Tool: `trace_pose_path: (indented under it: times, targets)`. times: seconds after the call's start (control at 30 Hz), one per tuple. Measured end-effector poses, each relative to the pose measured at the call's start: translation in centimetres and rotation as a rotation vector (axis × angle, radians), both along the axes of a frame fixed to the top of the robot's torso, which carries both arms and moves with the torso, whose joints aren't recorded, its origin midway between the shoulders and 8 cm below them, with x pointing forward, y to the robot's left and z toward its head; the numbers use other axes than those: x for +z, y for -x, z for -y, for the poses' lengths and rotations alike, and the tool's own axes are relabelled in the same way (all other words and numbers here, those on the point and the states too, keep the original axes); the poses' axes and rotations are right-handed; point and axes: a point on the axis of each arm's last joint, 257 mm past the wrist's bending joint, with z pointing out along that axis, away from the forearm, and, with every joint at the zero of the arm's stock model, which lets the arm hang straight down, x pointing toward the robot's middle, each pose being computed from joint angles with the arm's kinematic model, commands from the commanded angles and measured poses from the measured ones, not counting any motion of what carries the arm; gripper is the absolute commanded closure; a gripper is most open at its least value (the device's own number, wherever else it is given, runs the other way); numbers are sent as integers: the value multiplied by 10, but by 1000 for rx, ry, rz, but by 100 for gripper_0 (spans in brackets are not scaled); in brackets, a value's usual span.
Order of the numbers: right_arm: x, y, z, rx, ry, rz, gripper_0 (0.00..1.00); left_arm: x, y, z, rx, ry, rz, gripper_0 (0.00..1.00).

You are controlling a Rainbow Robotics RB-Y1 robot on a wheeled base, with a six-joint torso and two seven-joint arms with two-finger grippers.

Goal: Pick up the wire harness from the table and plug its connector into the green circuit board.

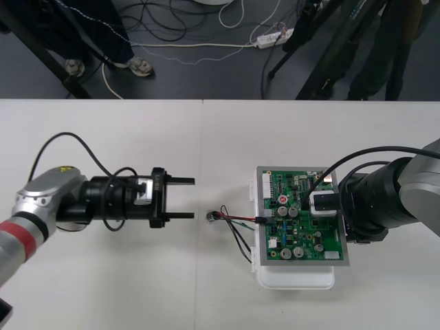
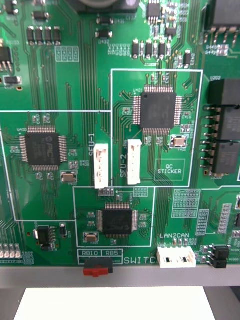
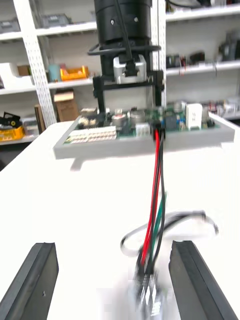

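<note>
The green circuit board (image 1: 302, 230) on its white base (image 1: 295, 278) lies right of the table's centre. The wire harness (image 1: 237, 221) runs from the board's left edge out onto the table. Its black plug (image 3: 159, 125) sits in a connector at that edge, and its round metal socket (image 1: 210, 216) rests on the table. My left gripper (image 1: 189, 198) is open and level just left of the socket, whose wires (image 3: 152, 220) lie beyond its fingertips (image 3: 40, 280) untouched. My right gripper (image 1: 323, 203) points down just off the board's right edge, fingers apart around nothing (image 3: 129, 107).
Loops of black wire (image 1: 240, 247) trail toward the table's front beside the board. A seam in the table (image 1: 202, 137) runs front to back past the socket. Bare table lies left of and behind the board.
</note>
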Motion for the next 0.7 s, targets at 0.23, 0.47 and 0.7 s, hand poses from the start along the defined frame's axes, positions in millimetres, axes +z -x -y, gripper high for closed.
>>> trace_pose_path:
  times: [0.23,0.47,0.7]
  targets:
    - [0,0,0,0,0,0,0,31,-5,-49,-10,-89,41,35]
    - [0,2,-1,3,-8,-8,0,86,-13,-84,35,-119,-169,34]
    - [14,9,-2,17,-58,-53,0,145,-14,-108,52,-169,-93,35]
